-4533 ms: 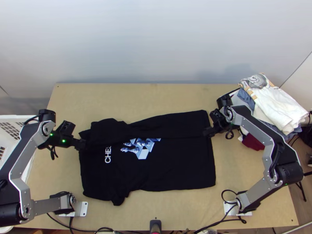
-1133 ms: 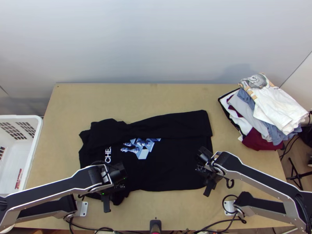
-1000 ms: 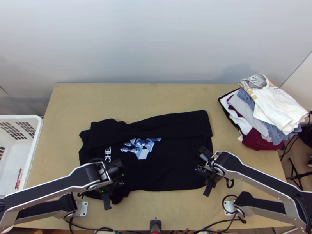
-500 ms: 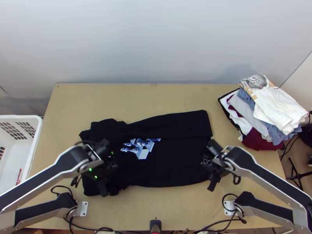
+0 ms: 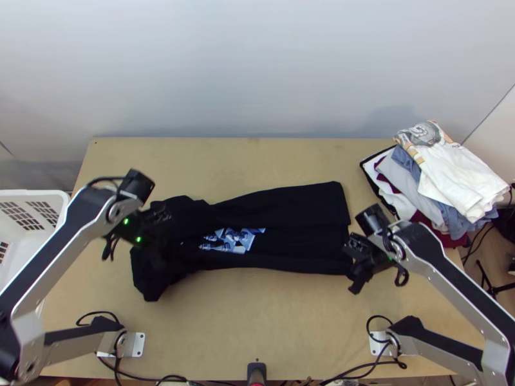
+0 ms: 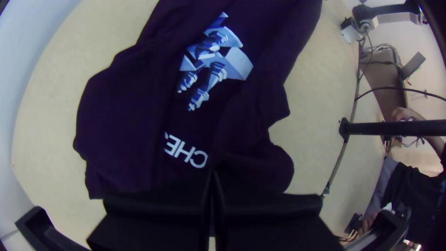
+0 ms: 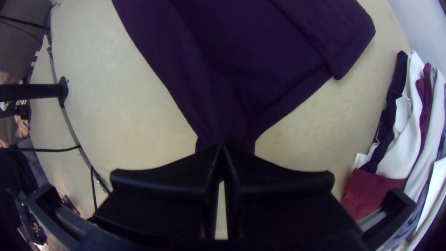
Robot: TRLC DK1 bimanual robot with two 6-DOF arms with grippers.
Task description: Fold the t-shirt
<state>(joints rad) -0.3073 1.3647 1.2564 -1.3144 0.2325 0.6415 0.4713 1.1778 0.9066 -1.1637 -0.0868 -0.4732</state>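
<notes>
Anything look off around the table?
Yes, the clothes pile: stacked unevenly, hanging past the right edge of the table. The T-shirt is rumpled at the collar end, but that looks like normal mid-fold mess. No visible damage.

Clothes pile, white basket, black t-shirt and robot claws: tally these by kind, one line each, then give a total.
Clothes pile: 1
White basket: 1
Black t-shirt: 1
Claws (left claw, right claw): 2
Total: 5
</notes>
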